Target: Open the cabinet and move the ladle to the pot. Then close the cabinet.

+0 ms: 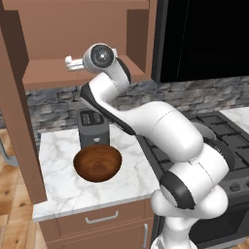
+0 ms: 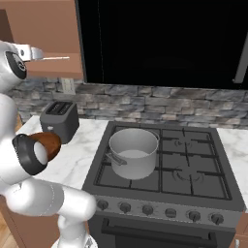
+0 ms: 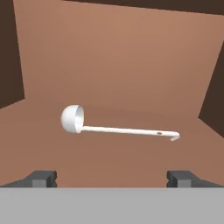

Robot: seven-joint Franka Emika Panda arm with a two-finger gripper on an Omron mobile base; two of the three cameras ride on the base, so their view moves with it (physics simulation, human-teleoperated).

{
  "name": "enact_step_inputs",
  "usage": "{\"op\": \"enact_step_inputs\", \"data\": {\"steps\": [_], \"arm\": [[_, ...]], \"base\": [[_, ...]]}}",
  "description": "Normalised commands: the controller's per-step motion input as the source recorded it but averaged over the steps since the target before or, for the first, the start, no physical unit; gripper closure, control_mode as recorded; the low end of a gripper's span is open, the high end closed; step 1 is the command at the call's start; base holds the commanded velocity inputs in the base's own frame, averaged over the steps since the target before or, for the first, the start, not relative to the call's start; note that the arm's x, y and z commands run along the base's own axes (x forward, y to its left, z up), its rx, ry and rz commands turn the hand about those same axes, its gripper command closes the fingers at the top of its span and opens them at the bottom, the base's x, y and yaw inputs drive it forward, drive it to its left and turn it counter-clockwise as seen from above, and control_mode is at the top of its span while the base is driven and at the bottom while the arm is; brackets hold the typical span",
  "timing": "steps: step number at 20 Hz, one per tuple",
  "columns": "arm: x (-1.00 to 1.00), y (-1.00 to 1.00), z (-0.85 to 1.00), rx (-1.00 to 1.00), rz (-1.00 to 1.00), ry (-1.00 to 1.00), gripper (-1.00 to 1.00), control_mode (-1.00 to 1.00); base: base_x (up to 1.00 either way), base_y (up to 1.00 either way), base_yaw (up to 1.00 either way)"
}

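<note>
- Cabinet (image 1: 73, 29) standing open, door (image 1: 19, 112) swung out past the left edge of the worktop (image 1: 58, 189); arm reaching in at shelf level.
- Stove (image 2: 193, 193) right of the worktop, pot (image 2: 133, 152) on its front-left burner, lidless and ready.
- Toaster (image 1: 91, 127) toward the back edge of the worktop, wooden bowl (image 1: 97, 163) just in front of it, near the middle.
- Ladle (image 3: 118, 127) lying flat mid-shelf inside the cabinet, cup to the left in the hand view, hooked end to the right.
- Gripper (image 3: 112, 177) short of the ladle, jaws spread wide, nothing between them.
- Likely trouble: thin handle flat on the shelf, so tips may scrape the board or pinch off-centre and let the ladle swing; possible knock on the cabinet sides on the way out.
- No brands, labels or readable writing anywhere.
</note>
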Motion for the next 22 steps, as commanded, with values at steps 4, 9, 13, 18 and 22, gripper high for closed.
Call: {"op": "enact_step_inputs", "data": {"steps": [4,9,13,18,22], "arm": [[0.07,0.11,0.01,0.09,0.00,0.00,-1.00,-1.00],[0.03,0.20,0.03,0.07,0.00,0.01,-1.00,-1.00],[0.19,0.18,0.02,0.00,0.00,0.08,-1.00,-1.00],[0.26,0.08,0.01,0.00,0.00,0.14,-1.00,-1.00],[0.22,0.09,0.00,0.00,0.00,0.10,-1.00,-1.00]], "base": [[0.00,0.00,0.00],[0.00,0.00,0.00],[0.00,0.00,0.00],[0.00,0.00,0.00],[0.00,0.00,0.00]]}}
